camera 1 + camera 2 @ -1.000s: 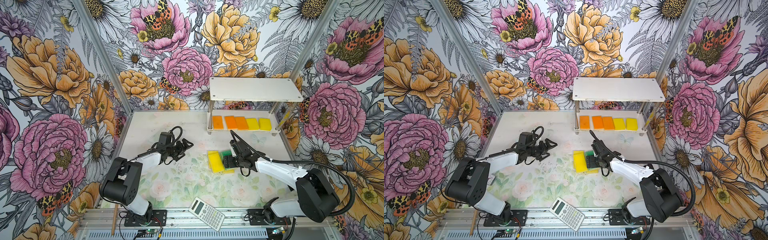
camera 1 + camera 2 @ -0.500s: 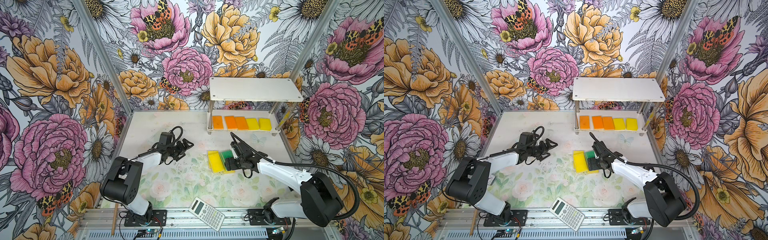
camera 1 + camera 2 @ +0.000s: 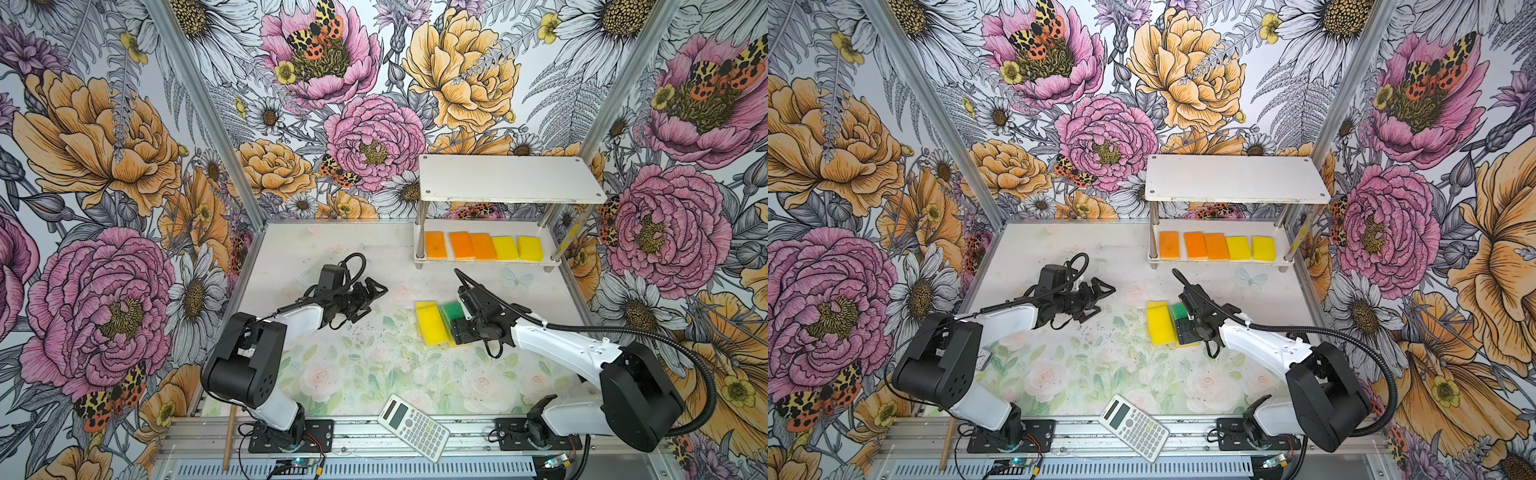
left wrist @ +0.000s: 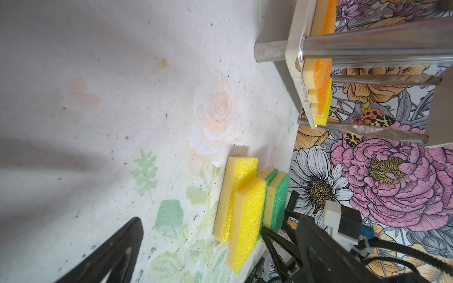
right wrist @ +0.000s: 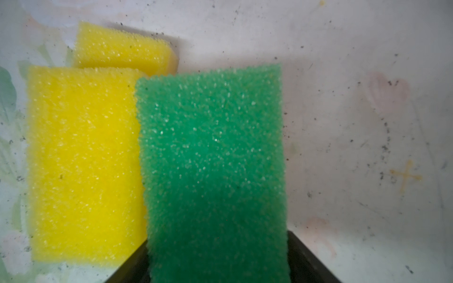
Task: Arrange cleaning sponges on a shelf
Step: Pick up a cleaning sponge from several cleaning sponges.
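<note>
Floral tabletop (image 3: 357, 374), centre: green-topped sponge (image 3: 452, 309) lies against the yellow sponges (image 3: 432, 328), long axis pointing toward the shelf (image 3: 511, 178) behind. The nearer right gripper (image 3: 457, 328) straddles its short width, though whether it grips is unclear. The left gripper (image 3: 372, 291) gapes wide, empty.

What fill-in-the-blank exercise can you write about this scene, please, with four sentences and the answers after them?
1. The lower board of the shelf holds ___ sponges in a row.
2. Three of them are orange and two are ___.
3. The right gripper has its fingers on either side of a sponge whose top is ___.
4. At the front edge of the table lies a white ___.
Answers: five; yellow; green; calculator.
</note>
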Action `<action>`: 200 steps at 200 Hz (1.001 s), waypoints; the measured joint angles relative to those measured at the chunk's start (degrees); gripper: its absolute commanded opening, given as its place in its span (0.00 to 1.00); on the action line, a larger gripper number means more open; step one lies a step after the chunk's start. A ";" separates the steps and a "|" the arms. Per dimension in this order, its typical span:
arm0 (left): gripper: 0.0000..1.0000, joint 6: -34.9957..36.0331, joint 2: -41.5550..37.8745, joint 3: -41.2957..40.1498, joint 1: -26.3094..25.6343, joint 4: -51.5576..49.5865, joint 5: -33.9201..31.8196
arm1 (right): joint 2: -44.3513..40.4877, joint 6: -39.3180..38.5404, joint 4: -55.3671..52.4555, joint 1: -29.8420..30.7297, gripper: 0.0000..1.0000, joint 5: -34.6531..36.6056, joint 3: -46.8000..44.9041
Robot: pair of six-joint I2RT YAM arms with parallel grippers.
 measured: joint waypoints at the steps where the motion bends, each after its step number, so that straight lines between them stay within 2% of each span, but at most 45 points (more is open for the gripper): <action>1: 0.99 0.00 0.00 0.00 0.00 0.00 -0.02 | 0.00 0.00 -0.02 0.00 0.75 0.00 0.00; 43: 0.99 0.00 0.02 0.00 0.00 0.00 -0.02 | 0.00 -0.17 -0.50 0.00 0.69 0.63 0.20; 159: 0.99 0.00 0.81 0.02 -0.22 0.02 0.00 | -1.68 -0.22 -2.16 0.00 0.62 1.16 2.40; 200: 0.99 0.00 0.81 0.02 -0.20 0.02 0.00 | -2.82 -1.07 -4.02 -0.61 0.60 -0.63 4.74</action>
